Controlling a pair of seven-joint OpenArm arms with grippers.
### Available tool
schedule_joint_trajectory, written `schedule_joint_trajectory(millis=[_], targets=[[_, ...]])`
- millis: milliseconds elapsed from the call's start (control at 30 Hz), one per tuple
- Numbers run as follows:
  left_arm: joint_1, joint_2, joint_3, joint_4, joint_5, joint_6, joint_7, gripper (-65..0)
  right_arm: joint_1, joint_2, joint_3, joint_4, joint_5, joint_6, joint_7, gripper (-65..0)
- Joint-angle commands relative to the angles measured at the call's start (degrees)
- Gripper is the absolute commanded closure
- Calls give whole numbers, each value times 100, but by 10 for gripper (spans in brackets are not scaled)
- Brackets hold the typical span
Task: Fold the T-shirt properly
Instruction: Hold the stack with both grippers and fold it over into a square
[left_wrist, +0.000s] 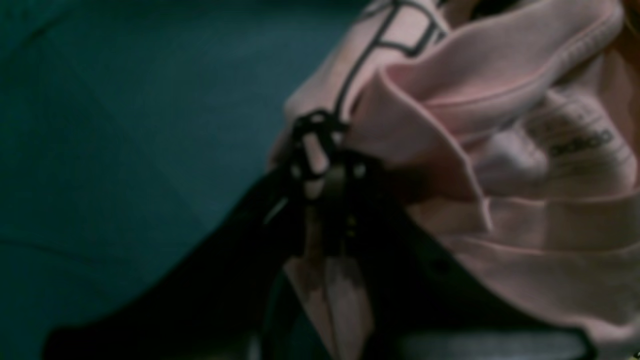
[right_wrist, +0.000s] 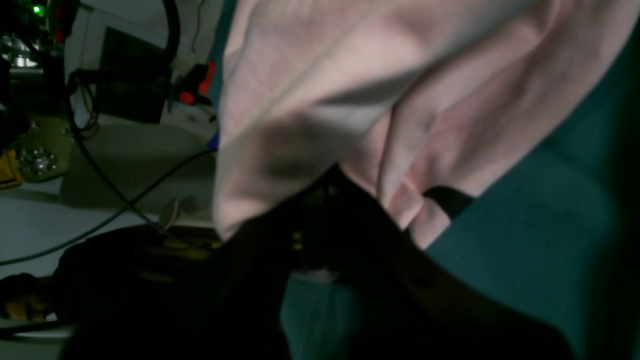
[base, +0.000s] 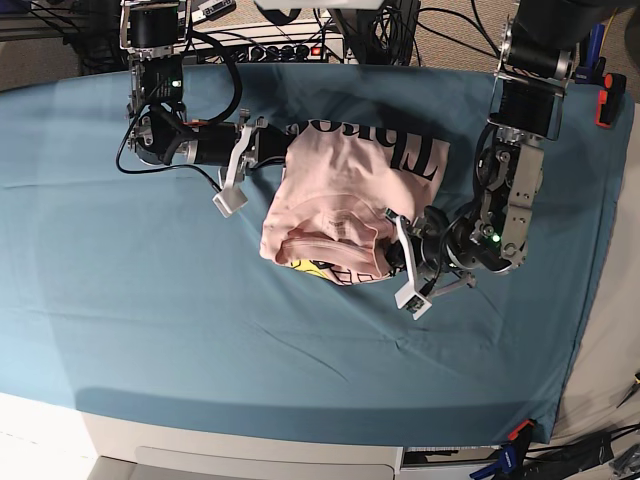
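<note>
Mid-fold: shirt (base: 345, 195) bunched mid-surface on teal cloth (base: 120, 290), print partly up. Left gripper (left_wrist: 320, 165) fingers pinch the collar-side edge, right gripper (right_wrist: 320, 225) fingers clamp the opposite edge. Next, probably: open the left gripper and close it again for a new grip

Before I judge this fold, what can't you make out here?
- T-shirt print: lettering upside down in base view, blurred in left wrist view, unreadable.
- Left hand: blurred, dark; how much cloth it pinches is unclear.
- Right hand: in shadow, fingertips buried under cloth.
- Shirt's underside: hidden against the table cloth.
</note>
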Motion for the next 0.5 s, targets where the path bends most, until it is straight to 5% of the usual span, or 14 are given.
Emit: schedule_joint_trajectory(millis=[0,467], targets=[[-157,-24,-28,83,9,0,-96,0,-35,-42,-61,9,68,-94,-205,0],[-160,-188,-28,83,205,96,-52,0,-33,-44,839,341,72,-31,-205,0]])
